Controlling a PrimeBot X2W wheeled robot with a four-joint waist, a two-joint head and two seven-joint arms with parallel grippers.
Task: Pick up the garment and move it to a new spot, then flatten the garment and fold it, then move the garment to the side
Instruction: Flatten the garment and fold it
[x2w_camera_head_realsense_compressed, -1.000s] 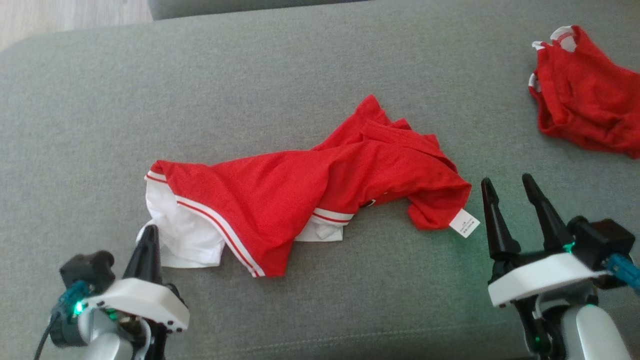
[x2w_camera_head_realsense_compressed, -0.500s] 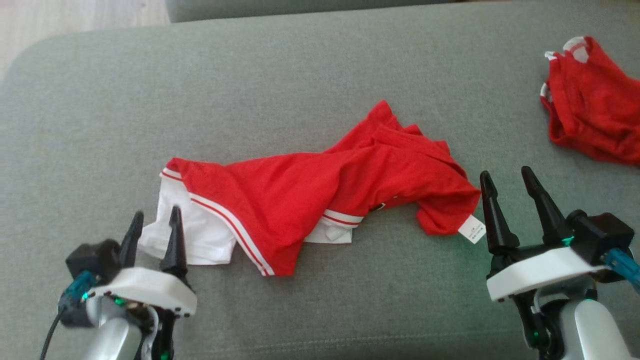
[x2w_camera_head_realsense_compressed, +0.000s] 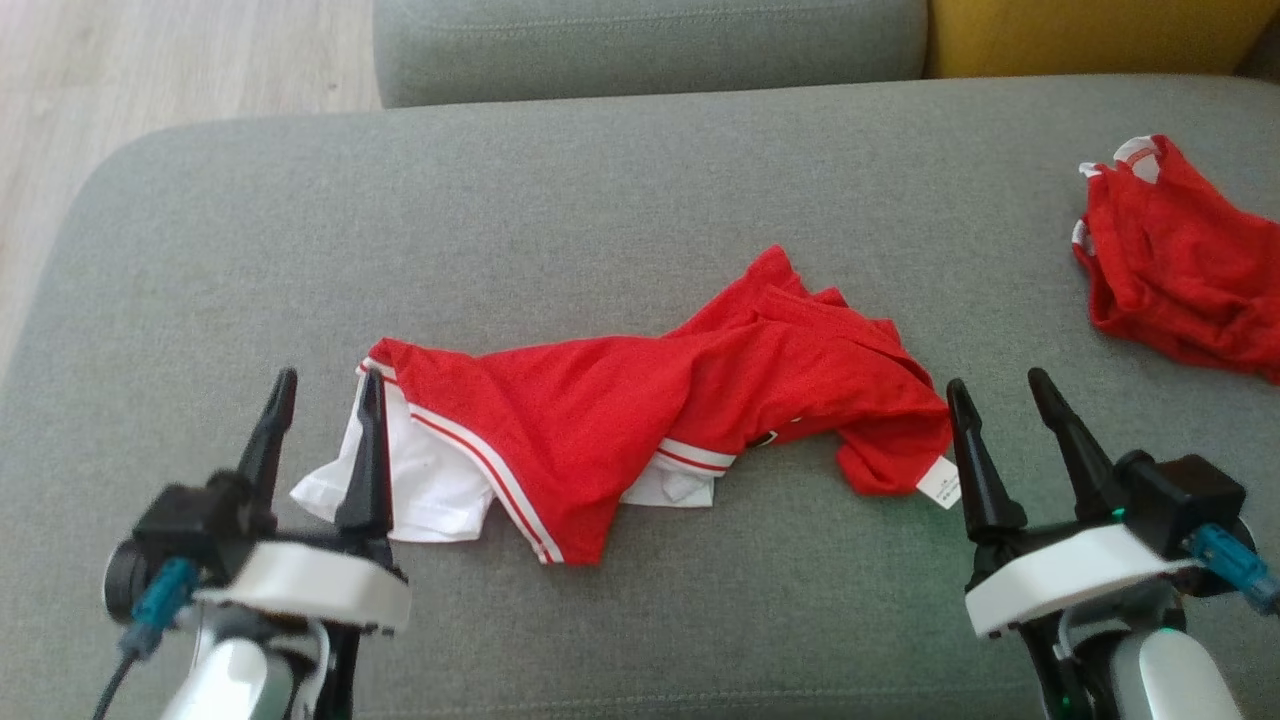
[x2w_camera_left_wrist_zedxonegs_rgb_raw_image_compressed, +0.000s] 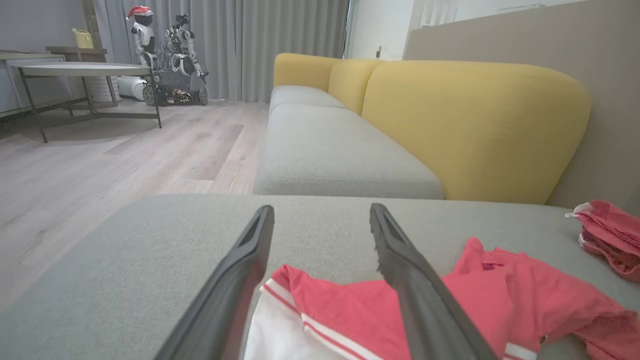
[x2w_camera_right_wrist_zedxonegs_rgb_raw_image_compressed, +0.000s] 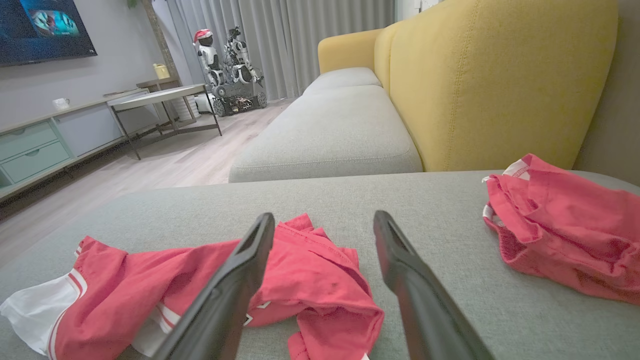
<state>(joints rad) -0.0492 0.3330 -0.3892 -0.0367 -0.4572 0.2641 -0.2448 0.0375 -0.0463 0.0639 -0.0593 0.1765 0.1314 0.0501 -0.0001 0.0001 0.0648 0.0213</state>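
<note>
Left claw (x2w_camera_head_realsense_compressed: 330, 378) gapes by the garment (x2w_camera_head_realsense_compressed: 620, 400); head view reveals its tag (x2w_camera_head_realsense_compressed: 942, 482).

The crumpled red T-shirt with white sleeves (x2w_camera_head_realsense_compressed: 600, 420) lies across the middle of the grey fabric cushion (x2w_camera_head_realsense_compressed: 500, 220), sleeves at left. A smaller red garment (x2w_camera_head_realsense_compressed: 1180, 280) lies on it at far right, well apart. The left gripper (x2w_camera_head_realsense_compressed: 330, 375) is at the shirt's left end, the right gripper (x2w_camera_head_realsense_compressed: 997, 380) just beside its right end. Behind: a second grey cushion (x2w_camera_head_realsense_compressed: 650, 40), wooden floor (x2w_camera_head_realsense_compressed: 150, 70) to its left.
</note>
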